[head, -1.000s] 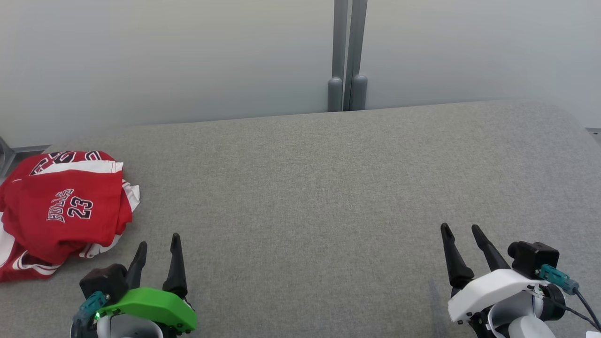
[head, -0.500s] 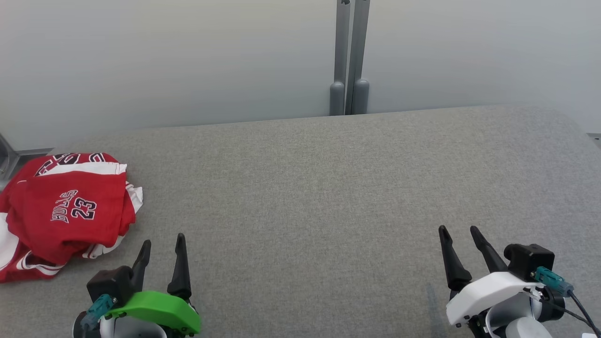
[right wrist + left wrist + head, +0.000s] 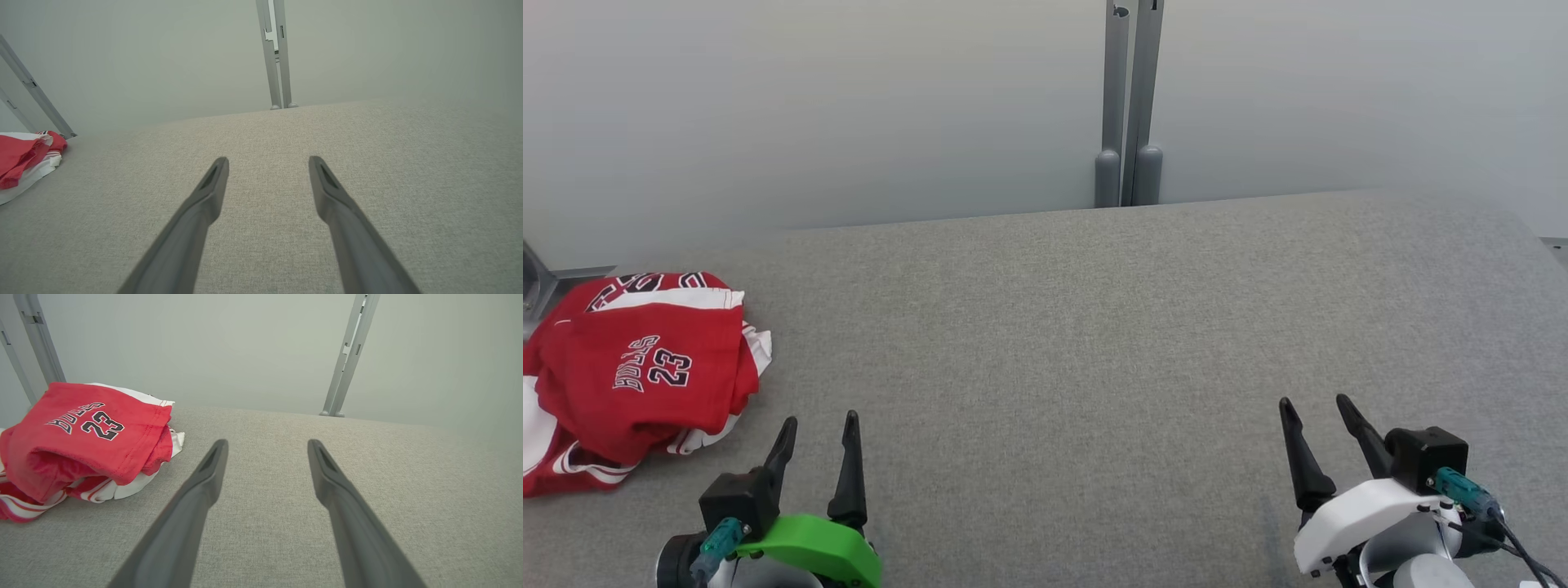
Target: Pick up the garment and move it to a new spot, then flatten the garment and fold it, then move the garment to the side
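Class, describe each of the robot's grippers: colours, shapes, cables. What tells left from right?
The left gripper has two long, dark, tapered fingers on a bright green shell, with a black block and a teal plug. The right gripper has the same fingers, block and plug, but a white shell and a black cable.

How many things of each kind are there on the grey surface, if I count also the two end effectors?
Garment, red and white, in one heap: 1
End effectors, both open: 2 (left end effector, right end effector)
Total: 3
I cannot tell whether the heap holds more than one piece.
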Robot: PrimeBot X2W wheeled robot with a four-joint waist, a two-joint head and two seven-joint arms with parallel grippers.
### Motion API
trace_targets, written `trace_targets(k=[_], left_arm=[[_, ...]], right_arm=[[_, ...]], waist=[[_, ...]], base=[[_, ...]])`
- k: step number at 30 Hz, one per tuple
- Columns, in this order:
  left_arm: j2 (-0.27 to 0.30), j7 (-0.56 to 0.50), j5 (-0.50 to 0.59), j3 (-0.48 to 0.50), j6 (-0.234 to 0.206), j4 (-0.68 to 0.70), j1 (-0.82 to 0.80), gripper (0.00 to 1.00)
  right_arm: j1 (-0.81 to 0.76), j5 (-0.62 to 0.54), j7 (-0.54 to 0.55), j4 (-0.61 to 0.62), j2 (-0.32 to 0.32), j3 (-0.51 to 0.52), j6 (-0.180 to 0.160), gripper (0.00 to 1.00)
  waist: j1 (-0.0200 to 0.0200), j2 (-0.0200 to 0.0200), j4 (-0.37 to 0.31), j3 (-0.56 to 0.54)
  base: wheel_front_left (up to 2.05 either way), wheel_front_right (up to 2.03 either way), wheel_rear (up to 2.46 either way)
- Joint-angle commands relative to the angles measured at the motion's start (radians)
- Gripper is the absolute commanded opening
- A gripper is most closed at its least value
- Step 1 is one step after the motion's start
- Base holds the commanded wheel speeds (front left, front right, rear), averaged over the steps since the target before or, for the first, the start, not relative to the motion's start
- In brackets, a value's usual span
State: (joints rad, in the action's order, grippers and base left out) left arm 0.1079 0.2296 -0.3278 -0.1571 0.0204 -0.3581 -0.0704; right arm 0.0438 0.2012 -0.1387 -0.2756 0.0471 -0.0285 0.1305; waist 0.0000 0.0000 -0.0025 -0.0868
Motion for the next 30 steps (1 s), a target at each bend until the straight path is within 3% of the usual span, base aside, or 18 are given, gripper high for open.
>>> trace_targets(k=[1, 13, 30], left_arm=[[0.007, 0.010, 0.017, -0.002, -0.005, -0.001, 0.005, 1.00], [0.014, 0.038, 0.074, -0.024, -0.011, -0.018, 0.005, 1.00], [0.015, 0.033, 0.034, -0.023, -0.015, -0.029, 0.004, 1.00]], right_arm=[[0.002, -0.022, -0.009, -0.001, 0.005, -0.004, 0.000, 1.00], [0.008, -0.080, -0.024, -0.021, 0.005, -0.010, 0.000, 1.00], [0.002, -0.065, -0.029, -0.024, 0.005, -0.013, 0.000, 1.00]], waist=[[0.0000, 0.0000, 0.000, -0.001], [0.0000, 0.0000, 0.003, -0.010], [0.0000, 0.0000, 0.003, -0.009]], base=[[0.00, 0.00, 0.00], [0.00, 0.00, 0.00], [0.00, 0.00, 0.00]])
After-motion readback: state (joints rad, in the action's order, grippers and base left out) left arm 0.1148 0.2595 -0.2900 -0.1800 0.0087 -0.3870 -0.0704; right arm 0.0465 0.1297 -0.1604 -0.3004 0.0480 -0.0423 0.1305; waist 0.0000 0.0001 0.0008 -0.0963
